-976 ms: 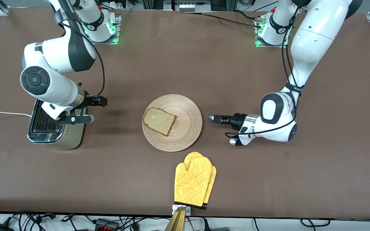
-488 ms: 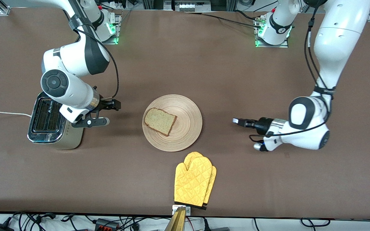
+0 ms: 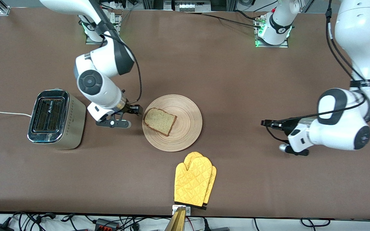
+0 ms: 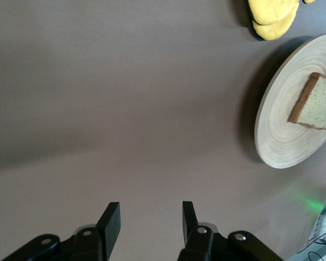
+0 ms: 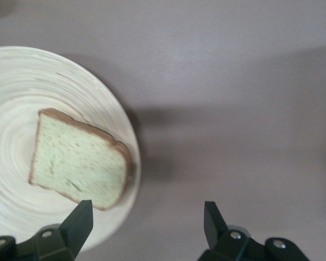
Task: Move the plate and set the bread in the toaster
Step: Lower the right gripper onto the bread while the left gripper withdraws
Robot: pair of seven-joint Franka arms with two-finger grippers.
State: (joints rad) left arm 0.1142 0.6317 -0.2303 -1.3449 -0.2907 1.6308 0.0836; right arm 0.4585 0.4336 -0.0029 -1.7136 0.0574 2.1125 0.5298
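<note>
Front view: the wooden plate (image 3: pixel 172 123) lies flat near the middle of the brown counter (image 3: pixel 236 80). The bread slice (image 3: pixel 159 121) lies flat on the plate's half toward the right arm's end; its darker rounded crust edge faces about 10 o'clock and its corner nearest the front camera points to about 5 o'clock. The toaster (image 3: pixel 56 119) stands upright toward the right arm's end, well apart from the plate, its two slots running from 12 to 6 o'clock and its white cord (image 3: pixel 2 113) leaving at 9 o'clock. The right gripper (image 3: pixel 127 116) is well above the counter between toaster and plate, just beside the plate's rim at its 9 o'clock, fingers spread apart and holding nothing. The left gripper (image 3: pixel 264 123) is over bare counter at the plate's 3 o'clock, well apart from it. A pair of yellow oven mitts (image 3: pixel 194 180) lies at the plate's 6 o'clock, cuffs toward the front camera.

Left wrist view: the left gripper's fingers (image 4: pixel 110 222) stand parted with only counter between them; the plate (image 4: pixel 271 125), the bread (image 4: pixel 318 102) and the mitts (image 4: pixel 271 16) show farther off.

Right wrist view: the right gripper's fingers (image 5: pixel 80 222) stand wide and empty, the plate's rim (image 5: pixel 131 179) between them, the bread (image 5: pixel 80 164) close ahead
</note>
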